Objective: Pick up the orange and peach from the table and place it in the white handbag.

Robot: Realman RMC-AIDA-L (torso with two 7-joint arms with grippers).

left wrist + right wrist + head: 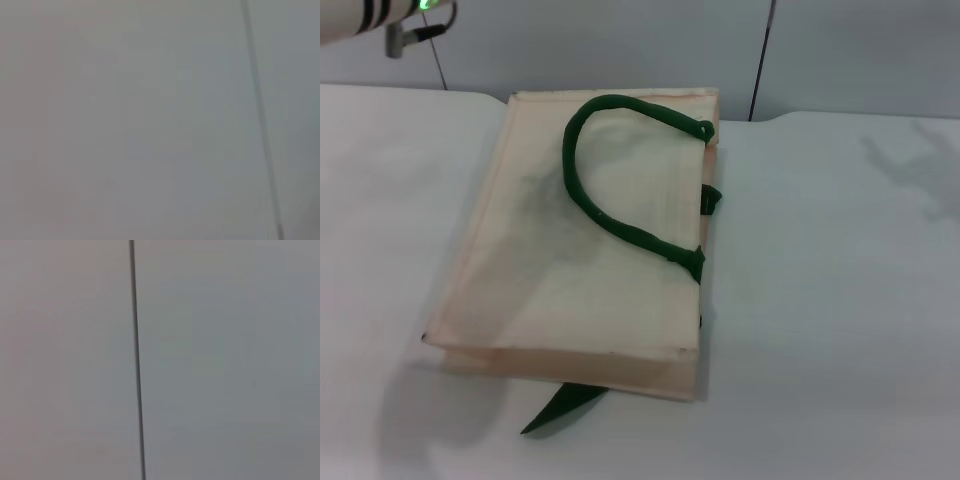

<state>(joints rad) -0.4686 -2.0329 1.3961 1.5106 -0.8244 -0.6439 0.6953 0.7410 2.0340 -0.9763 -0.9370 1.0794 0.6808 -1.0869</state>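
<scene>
Jaws unseen; white handbag lies flat

White handbag: cream/off-white fabric, dark green strap handles, faint grey shadow patches. Table: plain white. Wall: pale grey w/ thin dark seams. Left arm: white, black stripes, green light

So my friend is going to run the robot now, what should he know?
Left arm: raised at the far left corner of the head view, its tool out of sight. Right arm: not in view.
White handbag: lying flat on the table, one green handle looped on top.
Orange and peach: not visible in any view; they may be inside the bag, but that cannot be told.
Done or left: check the bag first.
</scene>
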